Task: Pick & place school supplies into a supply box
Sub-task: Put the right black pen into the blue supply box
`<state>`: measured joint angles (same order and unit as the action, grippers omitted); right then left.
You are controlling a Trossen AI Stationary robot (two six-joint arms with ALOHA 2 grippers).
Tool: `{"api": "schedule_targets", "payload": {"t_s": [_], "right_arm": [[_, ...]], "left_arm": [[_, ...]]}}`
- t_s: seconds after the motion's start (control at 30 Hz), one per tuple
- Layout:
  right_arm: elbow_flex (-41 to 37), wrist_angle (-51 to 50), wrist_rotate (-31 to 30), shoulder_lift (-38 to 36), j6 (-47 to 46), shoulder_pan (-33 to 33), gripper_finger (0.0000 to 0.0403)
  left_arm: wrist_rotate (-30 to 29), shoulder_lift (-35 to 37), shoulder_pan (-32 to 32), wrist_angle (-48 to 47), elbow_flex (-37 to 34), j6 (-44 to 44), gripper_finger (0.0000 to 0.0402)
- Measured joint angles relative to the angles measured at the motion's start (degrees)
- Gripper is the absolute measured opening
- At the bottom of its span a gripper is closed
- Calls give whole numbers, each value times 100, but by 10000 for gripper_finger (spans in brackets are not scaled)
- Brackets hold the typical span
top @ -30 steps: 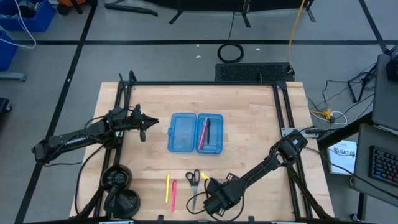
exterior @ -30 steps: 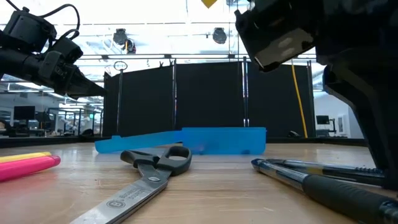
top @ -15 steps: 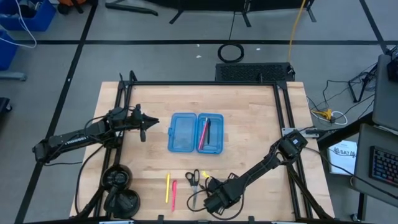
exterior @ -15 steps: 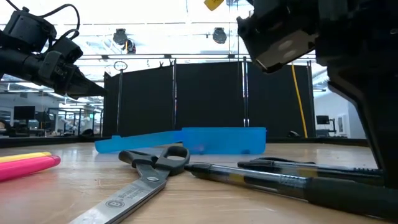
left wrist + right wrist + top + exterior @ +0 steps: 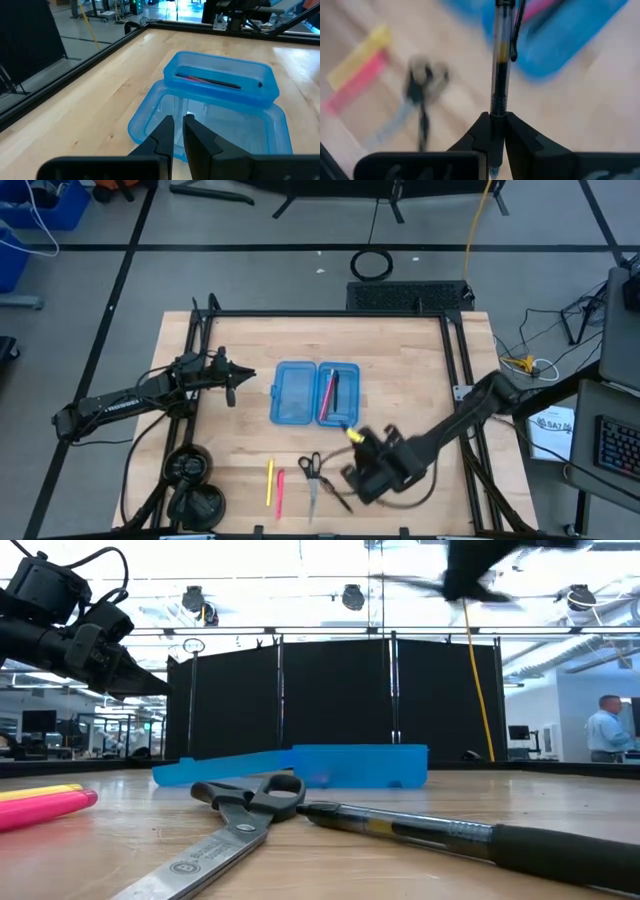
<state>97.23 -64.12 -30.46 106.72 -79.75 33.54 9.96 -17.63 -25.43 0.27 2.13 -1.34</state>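
The open blue supply box (image 5: 300, 393) lies on the table's middle, with a pink pen and a dark pen in its right half (image 5: 338, 393). My right gripper (image 5: 362, 452) is in the air near the box's near right corner, shut on a clear pen with a yellow band (image 5: 499, 55). Scissors (image 5: 311, 475), a dark pen (image 5: 336, 493), a yellow pencil (image 5: 268, 480) and a pink one (image 5: 279, 492) lie flat near the near edge. My left gripper (image 5: 232, 380) hovers left of the box (image 5: 220, 85), shut and holding nothing. My right gripper pinches the clear pen between its two fingers (image 5: 482, 130) at the ribbed grip section (image 5: 498, 106). The pen lies along the fingers and sticks out past their tips. It is lifted clear of the table, its yellow end (image 5: 352, 435) pointing toward the box.
A black frame rail (image 5: 455, 380) runs around the tabletop. Two round black objects (image 5: 188, 465) sit at the near left corner. In the low view the scissors (image 5: 240, 815) and the dark pen (image 5: 430, 832) lie in front of the box (image 5: 330, 765). A person (image 5: 603, 730) stands far behind.
My right gripper has risen from the table by the near edge and moved toward the box, carrying the clear pen with it. The other dark pen first slid along the table toward the scissors and now lies there. My left arm kept still.
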Motion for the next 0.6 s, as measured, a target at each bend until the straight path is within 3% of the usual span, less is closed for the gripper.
{"api": "schedule_targets", "payload": {"t_s": [0.27, 0.47, 0.6], "right_arm": [[12, 276, -302, -386, -278, -891, 30], [7, 358, 501, -314, 354, -2028, 34], [-194, 1134, 1118, -266, 1211, -2799, 25]], "left_arm": [[-1, 0, 0, 4, 0, 35, 42], [-3, 0, 1, 38, 0, 188, 42], [-5, 0, 0, 57, 0, 126, 42]]}}
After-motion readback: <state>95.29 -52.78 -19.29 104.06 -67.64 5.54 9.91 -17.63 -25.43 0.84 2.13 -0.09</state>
